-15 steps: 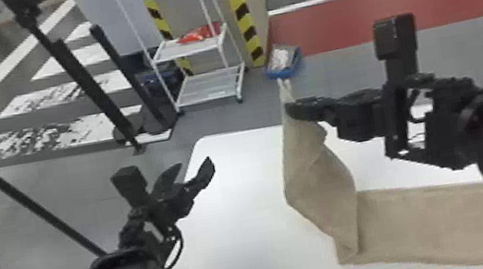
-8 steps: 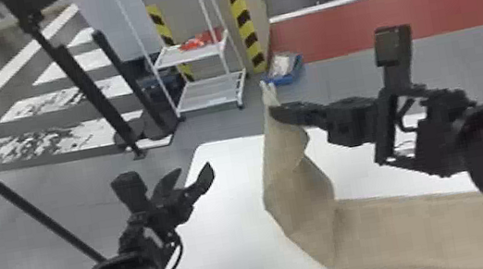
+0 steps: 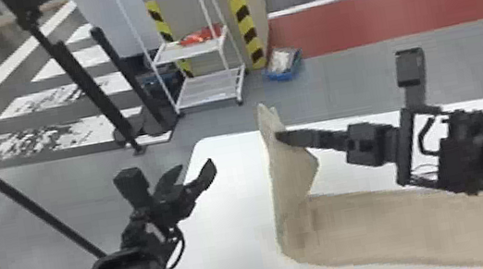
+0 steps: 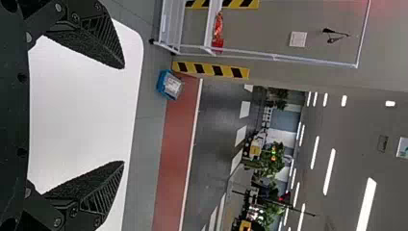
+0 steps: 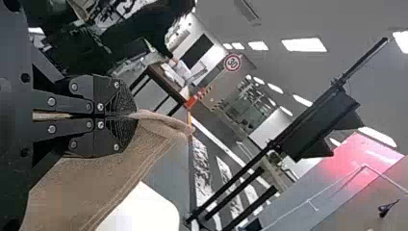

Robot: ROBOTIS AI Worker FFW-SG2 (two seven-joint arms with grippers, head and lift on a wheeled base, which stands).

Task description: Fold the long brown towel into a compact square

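At centre and lower right of the head view, long brown cloth towel (image 3: 387, 224): one end raised, the rest flat on the white tabletop (image 3: 227, 251).
Black flat-fingered right gripper (image 3: 278, 136): pinched closed on the raised end.
Black left gripper (image 3: 198, 167): spread wide, empty, centre-left of frame.
Fold: probably best swung toward frame right, edges lined up, then lowered gently before release.
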